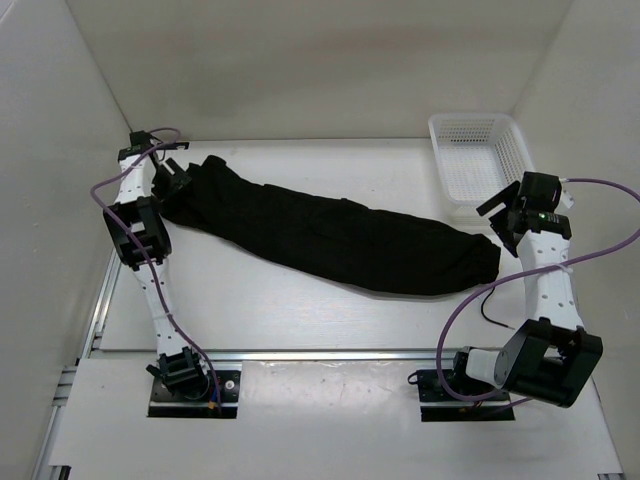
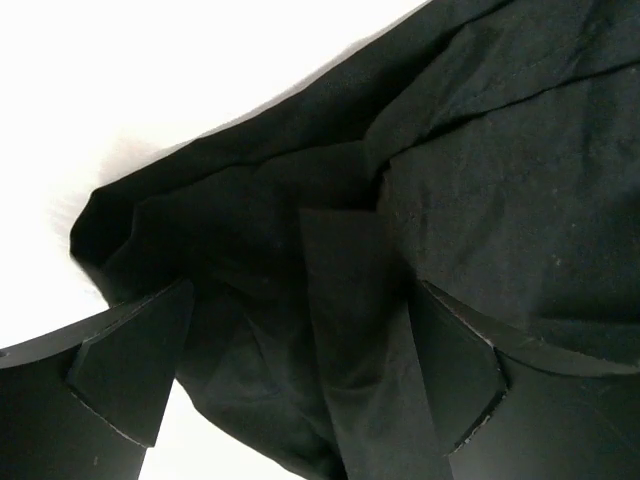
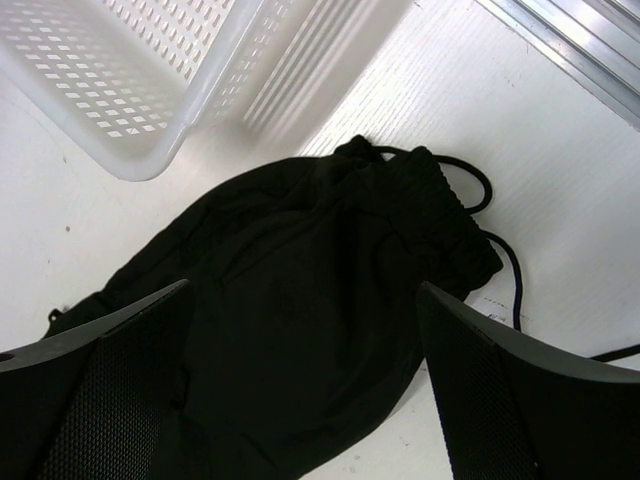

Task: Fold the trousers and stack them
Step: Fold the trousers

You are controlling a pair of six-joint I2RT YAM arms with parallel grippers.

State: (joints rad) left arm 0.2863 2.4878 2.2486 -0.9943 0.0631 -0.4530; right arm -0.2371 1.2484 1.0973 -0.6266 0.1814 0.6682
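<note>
The black trousers [image 1: 330,238] lie as one long folded strip across the table, from back left to right. My left gripper [image 1: 176,186] is at their left end. In the left wrist view it [image 2: 300,375] is open, with bunched black fabric [image 2: 480,170] lying between the spread fingers [image 2: 130,370]. My right gripper [image 1: 500,216] hovers at the right end, next to the basket. In the right wrist view it [image 3: 300,390] is open above the waistband end [image 3: 300,290], whose drawstring [image 3: 505,265] trails onto the table.
A white mesh basket [image 1: 478,165] stands at the back right, touching or nearly touching the trousers' right end; it also shows in the right wrist view [image 3: 130,100]. White walls enclose the table. A metal rail [image 1: 330,355] runs along the near edge.
</note>
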